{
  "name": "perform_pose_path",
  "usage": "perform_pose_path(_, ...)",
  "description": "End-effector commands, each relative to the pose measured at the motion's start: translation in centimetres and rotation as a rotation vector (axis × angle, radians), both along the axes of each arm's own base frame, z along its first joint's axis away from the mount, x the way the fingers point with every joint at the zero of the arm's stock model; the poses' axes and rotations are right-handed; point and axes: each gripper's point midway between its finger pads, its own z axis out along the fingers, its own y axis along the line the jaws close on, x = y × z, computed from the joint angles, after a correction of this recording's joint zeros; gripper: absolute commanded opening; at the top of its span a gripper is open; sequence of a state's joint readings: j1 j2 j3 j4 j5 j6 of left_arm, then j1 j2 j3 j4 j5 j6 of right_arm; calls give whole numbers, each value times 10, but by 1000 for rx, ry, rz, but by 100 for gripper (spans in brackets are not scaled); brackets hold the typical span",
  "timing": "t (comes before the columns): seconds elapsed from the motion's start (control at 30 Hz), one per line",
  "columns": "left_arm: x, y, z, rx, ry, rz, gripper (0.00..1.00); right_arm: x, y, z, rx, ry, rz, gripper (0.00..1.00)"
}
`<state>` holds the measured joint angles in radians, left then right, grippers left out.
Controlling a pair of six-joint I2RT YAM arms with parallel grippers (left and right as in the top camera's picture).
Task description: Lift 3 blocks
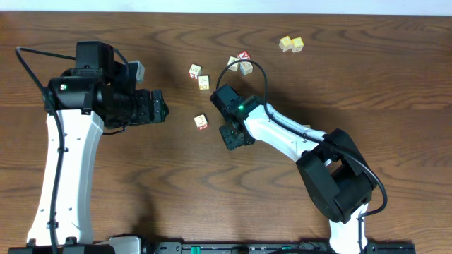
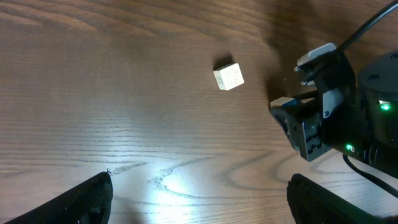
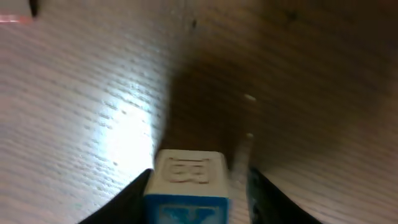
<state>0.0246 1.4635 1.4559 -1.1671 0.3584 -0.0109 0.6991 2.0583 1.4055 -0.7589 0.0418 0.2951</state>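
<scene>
Wood of this kind is light, stiff and hard, so none of the three blocks should crush or bend. The likelier trouble, as I judge it, is slipping or twisting, since the painted faces look smooth and offer very little surface. The best hold would be square across two opposite flat faces, low enough that the cube cannot pivot out, and never corner to corner.

The blue block (image 3: 186, 190) sits on the counter (image 3: 74, 93) between the right fingers (image 3: 127, 202). Its cream top with a raised letter faces up, and its blue side faces the wrist camera. The finger on its left looks to be against the cube. On the right a thin pale sliver shows between cube and finger, so I cannot tell whether the pinch is complete. The fingers stand narrow, close about the cube. From overhead the block is hidden under that arm's head, near the middle of the counter.

The cream block with red trim (image 1: 201, 122) lies just left of the right fingers, apart from them. The cream block with yellow trim (image 1: 204, 82) lies farther away, just beside another cream block (image 1: 195, 70). The left fingers (image 2: 87, 199) are spread wide over bare counter, holding and touching nothing.
</scene>
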Motion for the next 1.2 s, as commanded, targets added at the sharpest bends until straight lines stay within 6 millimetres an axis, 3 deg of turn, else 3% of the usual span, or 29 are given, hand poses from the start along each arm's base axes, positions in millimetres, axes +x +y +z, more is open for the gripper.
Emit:
perform_pose_path(0.0,3,3,5,10,-14,11,90,3,-1,-1,-6,-13,-6,38)
perform_pose_path(0.13,3,3,5,10,-14,11,90,4,-3,-1,-7,-13,-12,28)
perform_pose_path(0.27,3,3,5,11,-14,11,90,6,-11,-1,-18,-3,-34,25)
perform_pose_path(0.6,3,3,5,10,-13,11,90,14,-93,1,-112,110,-413,21)
perform_pose_path(0.77,3,3,5,10,-14,11,90,18,-104,0,-18,186,-492,21)
perform_pose_path(1.03,3,3,5,10,-14,11,90,27,-124,0,-21,182,-550,24)
perform_pose_path(1.17,3,3,5,11,-14,11,90,32,-130,0,-23,166,-467,24)
